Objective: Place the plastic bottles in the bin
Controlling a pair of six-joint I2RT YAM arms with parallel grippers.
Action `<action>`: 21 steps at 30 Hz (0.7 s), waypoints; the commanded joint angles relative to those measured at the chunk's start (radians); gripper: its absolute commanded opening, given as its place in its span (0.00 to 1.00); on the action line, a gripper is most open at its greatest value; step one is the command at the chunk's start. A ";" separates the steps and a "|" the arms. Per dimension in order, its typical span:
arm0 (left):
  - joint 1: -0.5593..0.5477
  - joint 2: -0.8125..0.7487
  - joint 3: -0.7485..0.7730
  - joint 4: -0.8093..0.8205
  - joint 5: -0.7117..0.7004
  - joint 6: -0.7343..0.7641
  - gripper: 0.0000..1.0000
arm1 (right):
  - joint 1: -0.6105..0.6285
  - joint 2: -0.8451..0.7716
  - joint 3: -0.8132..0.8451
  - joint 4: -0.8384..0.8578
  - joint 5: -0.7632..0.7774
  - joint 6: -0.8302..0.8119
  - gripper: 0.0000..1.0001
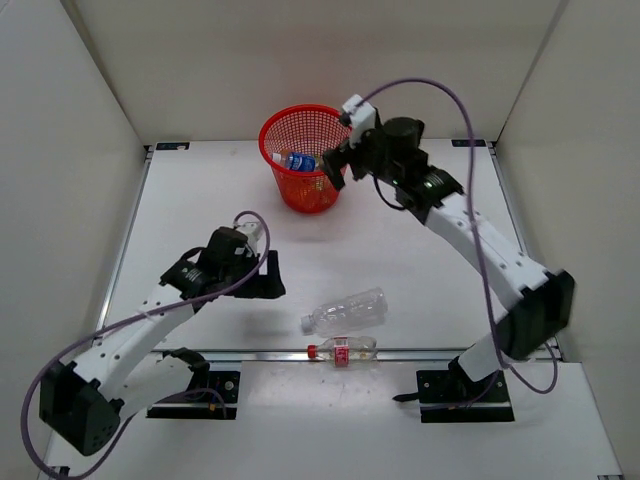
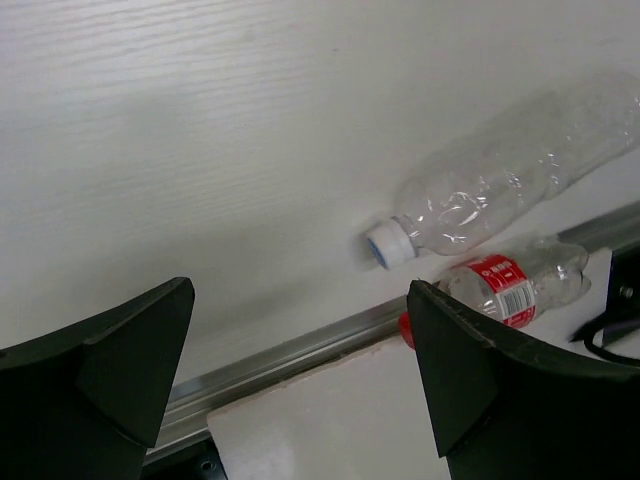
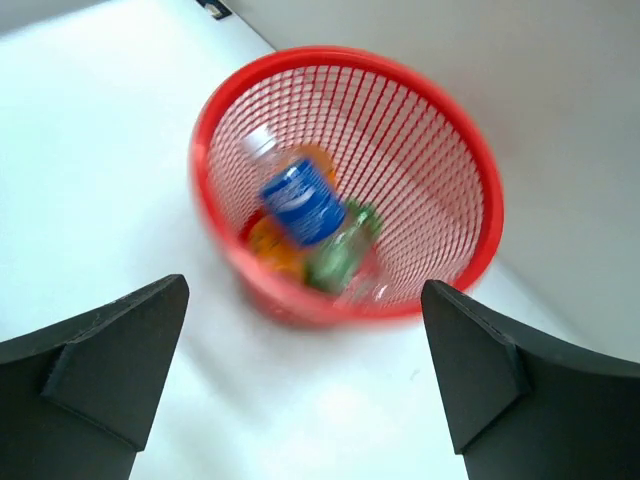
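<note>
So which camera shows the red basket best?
The right wrist view: it looks down into the bin, bottles visible inside. The top view shows it smaller; the left wrist view misses it.

Bright, even overhead light on white table (image 1: 200,200), soft shadows; right wrist view motion-blurred, round red plastic mesh bin (image 3: 430,150) and blue-labelled clear bottle (image 3: 300,205) smeared; left wrist view sharp, glints on plain clear plastic bottle (image 2: 500,190)

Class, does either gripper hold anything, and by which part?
Nothing is held: the left gripper and the right gripper both stand open and empty.
</note>
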 commanded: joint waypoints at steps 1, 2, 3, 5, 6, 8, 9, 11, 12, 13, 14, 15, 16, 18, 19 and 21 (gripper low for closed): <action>-0.056 0.081 0.088 0.073 0.085 0.104 0.99 | -0.020 -0.246 -0.216 -0.097 0.077 0.245 0.99; -0.085 0.122 0.102 0.070 0.088 0.123 0.99 | -0.057 -0.282 -0.302 -0.129 0.077 0.285 0.99; -0.102 0.162 0.132 0.082 0.098 0.158 0.98 | -0.078 -0.353 -0.387 -0.145 0.057 0.375 0.99; -0.164 0.236 0.177 0.096 0.107 0.207 0.99 | -0.164 -0.466 -0.499 -0.209 -0.003 0.434 0.99; -0.178 0.286 0.207 0.116 0.151 0.257 0.99 | -0.180 -0.533 -0.533 -0.225 -0.006 0.448 1.00; -0.224 0.365 0.263 0.134 0.205 0.325 0.99 | -0.221 -0.653 -0.631 -0.280 0.017 0.466 0.99; -0.241 0.420 0.280 0.130 0.232 0.377 0.99 | -0.230 -0.670 -0.671 -0.295 0.025 0.478 0.99; -0.307 0.489 0.341 0.131 0.252 0.422 0.98 | -0.287 -0.734 -0.706 -0.352 0.012 0.488 0.99; -0.327 0.534 0.350 0.128 0.268 0.456 0.99 | -0.327 -0.748 -0.719 -0.383 0.014 0.489 0.99; -0.333 0.561 0.376 0.134 0.301 0.471 0.99 | -0.345 -0.768 -0.734 -0.387 0.005 0.494 0.99; -0.344 0.593 0.395 0.142 0.300 0.476 0.98 | -0.374 -0.784 -0.745 -0.409 0.005 0.498 0.99; -0.349 0.607 0.415 0.141 0.302 0.480 0.99 | -0.410 -0.802 -0.765 -0.423 0.008 0.511 0.99; -0.355 0.630 0.416 0.150 0.288 0.483 0.99 | -0.443 -0.819 -0.774 -0.432 0.006 0.502 0.99; -0.384 0.663 0.424 0.188 0.259 0.473 0.97 | -0.515 -0.859 -0.792 -0.447 -0.009 0.506 0.99; -0.389 0.689 0.429 0.190 0.259 0.474 0.97 | -0.551 -0.869 -0.803 -0.462 -0.015 0.506 1.00; -0.416 0.759 0.462 0.191 0.193 0.465 0.98 | -0.616 -0.889 -0.819 -0.489 -0.017 0.498 1.00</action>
